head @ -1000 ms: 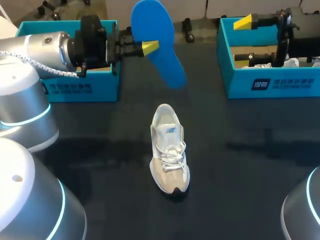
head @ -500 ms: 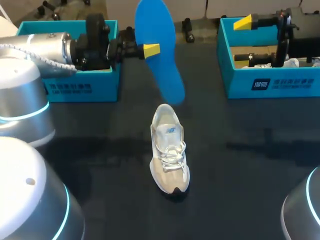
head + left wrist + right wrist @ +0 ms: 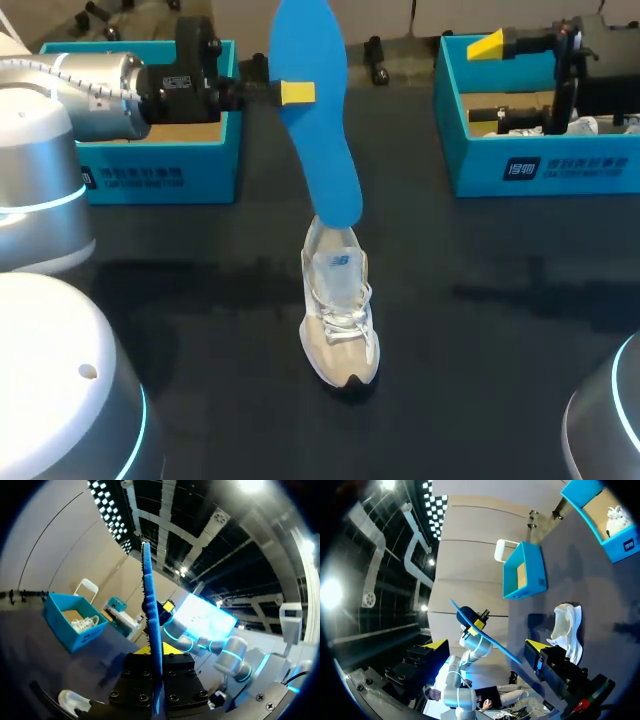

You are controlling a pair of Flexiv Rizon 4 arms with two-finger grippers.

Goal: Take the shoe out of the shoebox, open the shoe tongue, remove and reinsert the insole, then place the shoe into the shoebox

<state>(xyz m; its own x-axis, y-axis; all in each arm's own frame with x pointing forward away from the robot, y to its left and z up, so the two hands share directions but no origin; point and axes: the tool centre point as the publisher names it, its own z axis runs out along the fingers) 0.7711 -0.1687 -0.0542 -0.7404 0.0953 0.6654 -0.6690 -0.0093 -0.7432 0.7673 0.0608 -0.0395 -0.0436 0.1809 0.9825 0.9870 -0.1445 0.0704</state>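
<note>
My left gripper (image 3: pixel 298 93) is shut on a blue insole (image 3: pixel 320 150), holding it nearly upright above the table. The insole's lower end hangs at the heel opening of the white and beige shoe (image 3: pixel 338 300), which stands upright on the dark table; I cannot tell whether they touch. In the left wrist view the insole (image 3: pixel 151 605) stands edge-on between the yellow tips (image 3: pixel 150 650), with the shoe (image 3: pixel 74 700) below. My right gripper (image 3: pixel 490 80) hangs open over the right shoebox (image 3: pixel 545 170), holding nothing. The right wrist view shows the insole (image 3: pixel 487 637) and shoe (image 3: pixel 567 630) ahead of its gripper (image 3: pixel 485 645).
A second teal shoebox (image 3: pixel 160 175) stands at the back left, behind my left arm. The right shoebox holds a white shoe with laces. Dark table surface lies bare around the shoe on all sides.
My left wrist turned, swinging the insole from a slant to nearly upright. Its lower end came down to the shoe's heel opening. The right arm and shoe stayed still.
</note>
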